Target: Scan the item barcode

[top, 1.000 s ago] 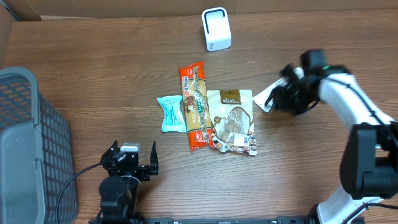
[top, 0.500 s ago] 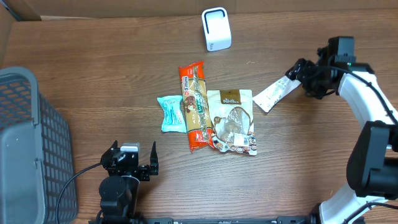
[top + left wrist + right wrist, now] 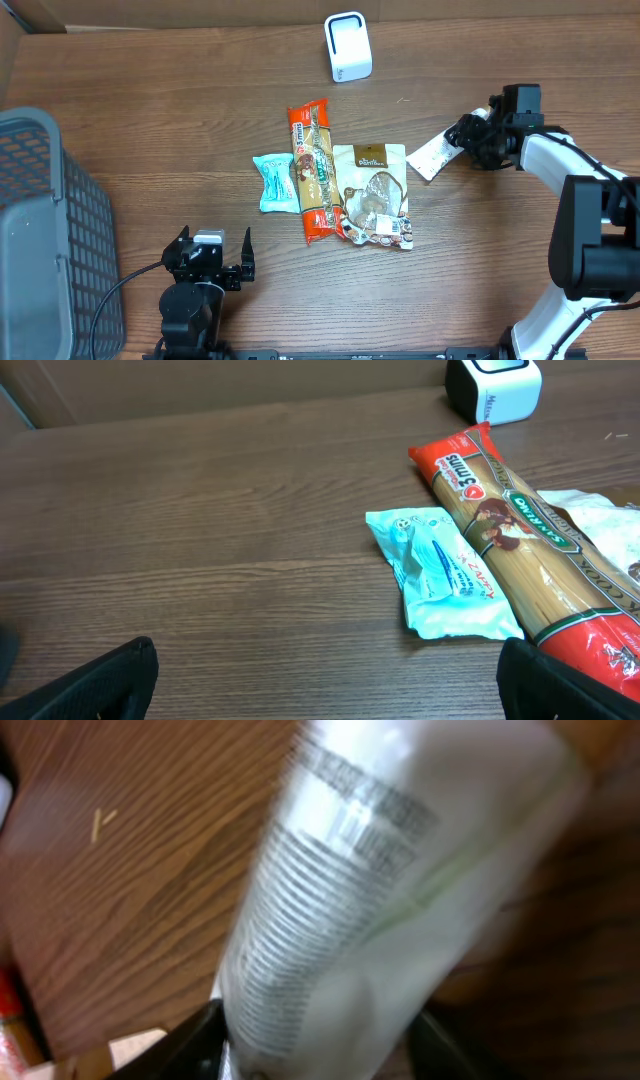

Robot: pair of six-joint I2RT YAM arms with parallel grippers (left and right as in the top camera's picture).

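The white packet (image 3: 430, 158) lies at the right side of the wooden table (image 3: 150, 120), with its far end between the right gripper's fingers. In the right wrist view the packet fills the picture. It is a glossy, soft film with fine dark lines of print (image 3: 300, 950), too blurred to read. The two dark fingers (image 3: 200, 1040) stand at its two sides, but the gripper is not yet clamped on it. Its free end points toward the brown pouch and stops just beside it.

The table is brown wood with a long grain. At the left edge stands a grey plastic basket (image 3: 40, 220) with mesh walls, well apart from the goods. In the middle lie three flat packs side by side. The longest is a narrow orange-red spaghetti pack (image 3: 313, 170) with shiny film. On its right is the brown pouch (image 3: 372, 190) with a clear window, touching it, and on its left is a small teal packet (image 3: 275, 182), crinkled at the ends. A white scanner (image 3: 348, 47), a rounded box, stands at the far edge, apart from the packs.

The left gripper (image 3: 214, 245) hovers above the table at the near edge, its fingers spread wide with nothing between them. Bare wood lies between it and the packs, and also around the white packet.
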